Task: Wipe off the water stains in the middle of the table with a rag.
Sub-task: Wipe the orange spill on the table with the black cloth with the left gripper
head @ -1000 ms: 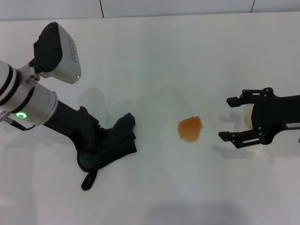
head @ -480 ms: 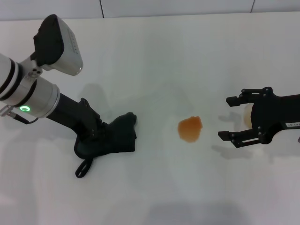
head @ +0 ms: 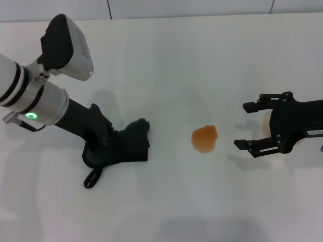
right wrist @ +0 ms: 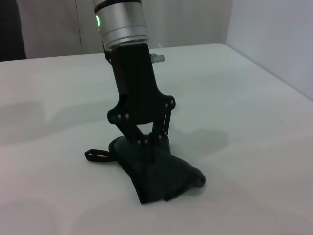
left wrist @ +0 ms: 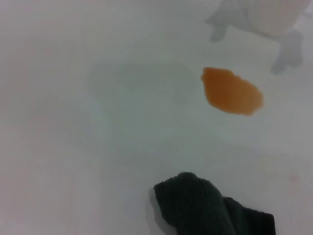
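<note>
Jaws of left gripper (head: 103, 146) clamped on rag (head: 126, 148), short of water stains (head: 204, 138); right gripper (head: 246, 126) jaws wide apart.

Bare white smooth table (head: 166, 60) lay between the lumpy dark green-black cloth rag (head: 123, 148) and the small orange-brown liquid blot (head: 204, 138). Past the blot, the open black right gripper (head: 242, 126) stood in the way.

Left arm angled down from upper left, left pincer (head: 103, 146) closed, clamping rag (head: 123, 148). Right pincer (head: 247, 126) level at right, fingers spread apart.
</note>
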Available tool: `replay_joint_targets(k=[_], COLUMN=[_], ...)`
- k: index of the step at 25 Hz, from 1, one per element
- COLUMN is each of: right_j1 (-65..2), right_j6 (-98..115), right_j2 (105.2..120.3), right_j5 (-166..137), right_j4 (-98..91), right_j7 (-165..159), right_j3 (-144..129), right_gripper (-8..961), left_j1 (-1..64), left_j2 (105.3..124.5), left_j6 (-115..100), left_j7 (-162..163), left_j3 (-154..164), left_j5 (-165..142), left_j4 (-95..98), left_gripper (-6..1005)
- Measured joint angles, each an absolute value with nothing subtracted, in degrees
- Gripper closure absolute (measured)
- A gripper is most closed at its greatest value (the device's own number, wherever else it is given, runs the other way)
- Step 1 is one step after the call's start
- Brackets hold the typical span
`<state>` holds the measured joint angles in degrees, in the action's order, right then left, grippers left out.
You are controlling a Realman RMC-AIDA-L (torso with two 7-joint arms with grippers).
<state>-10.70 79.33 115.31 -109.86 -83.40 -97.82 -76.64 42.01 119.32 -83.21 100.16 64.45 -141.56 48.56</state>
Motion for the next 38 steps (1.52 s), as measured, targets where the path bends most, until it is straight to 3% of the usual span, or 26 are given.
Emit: replay_joint_targets(k=[5,24,38], right_j1=[-10.70,-10.73,-10.09], right_j6=[78.97,78.48,80.29], right_j2=[115.31,115.31,115.04], right_j5=[-109.37,-109.15,-109.85], right_j4=[-83.08,-83.05,-84.26], right_j7=[-97.80,-97.73,-98.00], right_j3=[-76.64,-76.64,-72.32], right_gripper=[97,97,97], left_j1=[42.72,50.13,50.67], left_j2=[119.29,119.47,119.63], left_j6=[-82.92,-65.56,-62.88], left_j7=[100.14,100.03,100.02], left_j3=[65.35,74.67,83.15], left_j5=[-140.21,-129.82,-124.90], left_j4=[48.14,39.98,39.66], left_gripper=[914,923,924])
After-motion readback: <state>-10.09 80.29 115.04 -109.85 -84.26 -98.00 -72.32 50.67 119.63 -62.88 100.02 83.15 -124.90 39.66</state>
